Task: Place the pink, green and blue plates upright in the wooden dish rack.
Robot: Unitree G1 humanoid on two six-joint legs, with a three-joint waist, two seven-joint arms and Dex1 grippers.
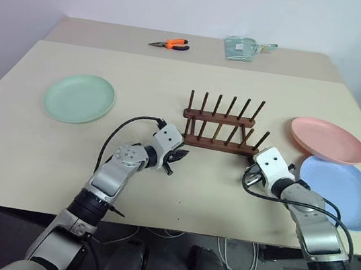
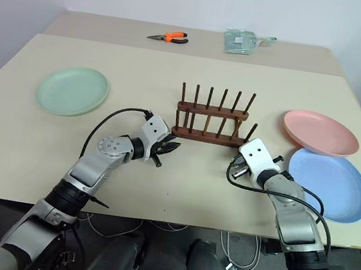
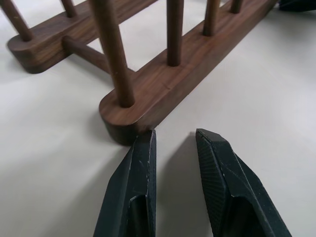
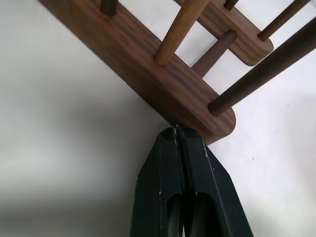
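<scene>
The wooden dish rack (image 1: 223,124) stands empty at the table's middle, its two rows of pegs upright. The green plate (image 1: 79,97) lies flat at the far left. At the right lie the pink plate (image 1: 328,139) and, nearer to me, the blue plate (image 1: 340,191). My left gripper (image 3: 177,136) sits low at the left end of the rack's near rail (image 3: 148,103), narrowly open with nothing between its fingers. My right gripper (image 4: 177,129) is shut, its tips against the right end of the same rail (image 4: 197,106).
Orange-handled pliers (image 1: 170,43) and a translucent teal dustpan (image 1: 241,48) lie on the far table. The blue plate is close to the table's right front edge. Bare tabletop (image 1: 207,186) lies in front of the rack, between my arms.
</scene>
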